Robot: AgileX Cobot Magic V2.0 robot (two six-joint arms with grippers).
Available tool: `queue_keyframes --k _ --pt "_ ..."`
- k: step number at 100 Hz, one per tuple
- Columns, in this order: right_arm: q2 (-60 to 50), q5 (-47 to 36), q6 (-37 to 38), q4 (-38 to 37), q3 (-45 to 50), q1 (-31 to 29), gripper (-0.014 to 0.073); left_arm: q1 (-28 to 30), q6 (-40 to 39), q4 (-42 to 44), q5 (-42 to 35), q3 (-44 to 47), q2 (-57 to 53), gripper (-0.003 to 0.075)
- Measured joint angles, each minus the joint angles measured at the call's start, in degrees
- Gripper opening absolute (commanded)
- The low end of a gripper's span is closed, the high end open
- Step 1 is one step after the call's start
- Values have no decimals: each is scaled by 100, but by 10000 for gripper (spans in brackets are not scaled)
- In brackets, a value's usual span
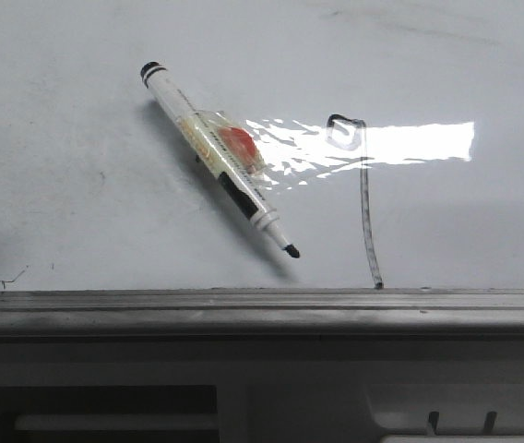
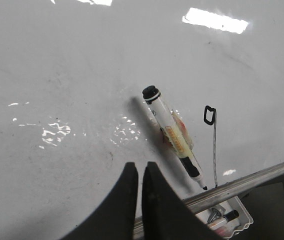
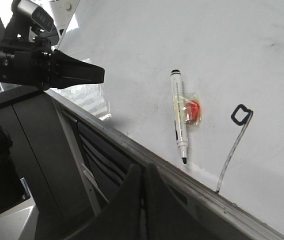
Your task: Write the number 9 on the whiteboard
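The whiteboard [image 1: 77, 185] is glossy white with glare. The number 9 [image 1: 365, 203], a small squarish loop on a long stem, runs down to the grey edge rail [image 1: 244, 309]. It also shows in the left wrist view [image 2: 214, 142] and the right wrist view [image 3: 233, 146]. A white marker [image 1: 216, 157] with a clear wad and red patch on its barrel lies on the board left of the 9, tip uncapped. My left gripper [image 2: 141, 166] is shut and empty, over the board left of the marker [image 2: 174, 135]. My right gripper [image 3: 144, 168] is shut and empty, off the board in front of the rail.
The left arm [image 3: 37, 67] reaches over the board's edge in the right wrist view. A small tray [image 2: 229, 220] with pens hangs below the rail [image 2: 252, 179]. A tiny dark scribble [image 1: 8, 277] sits near the board's front left.
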Motion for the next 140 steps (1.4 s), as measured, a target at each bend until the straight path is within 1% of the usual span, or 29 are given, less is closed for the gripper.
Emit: queue_keyframes --k 9,26,32,37,40,44,49,56,63,75,81,94,103,108,113,126,131,140 --pt "0 0 0 0 0 0 -45 0 0 0 16 14 0 -18" --pt "0 0 0 3 0 0 -45 0 0 0 32 307 -14 -18" --pt "0 0 0 3 0 0 -45 0 -19 288 87 448 -80 -19" --pt "0 0 0 3 0 0 -45 38 -171 998 274 588 -144 -19" --pt "0 0 0 3 0 0 -45 81 -353 1699 374 677 -187 -19" --pt "0 0 0 3 0 0 -45 189 -755 2466 529 762 -277 -19" --pt "0 0 0 3 0 0 -45 393 -1310 3671 650 884 -405 -19" --pt "0 0 0 3 0 0 -45 826 -2103 4861 778 1090 -637 -18" --pt "0 0 0 3 0 0 -45 1364 -2760 5621 917 1332 -932 -18" --pt "0 0 0 3 0 0 -45 2318 -3754 6656 1191 1748 -1504 -19" --pt "0 0 0 3 0 0 -45 2772 -4484 7291 1299 1910 -1810 -19" --pt "0 0 0 3 0 0 -45 3490 -6225 8973 1396 2278 -2502 -18" --pt "0 0 0 3 0 0 -45 3914 -7078 9854 1564 2278 -2977 -19" --pt "0 0 0 3 0 0 -45 4140 -7400 10126 1827 2278 -3291 -18" --pt "0 0 0 3 0 0 -45 4356 -7546 10272 2158 2278 -3529 -18" --pt "0 0 0 13 0 0 -45 4854 -7680 10408 3244 2278 -3789 -18" --pt "0 0 0 13 0 0 -45 4992 -7692 10431 3435 2278 -3789 -18" --pt "0 0 0 13 0 0 -45 5182 -7702 10441 3461 2278 -3789 -18"
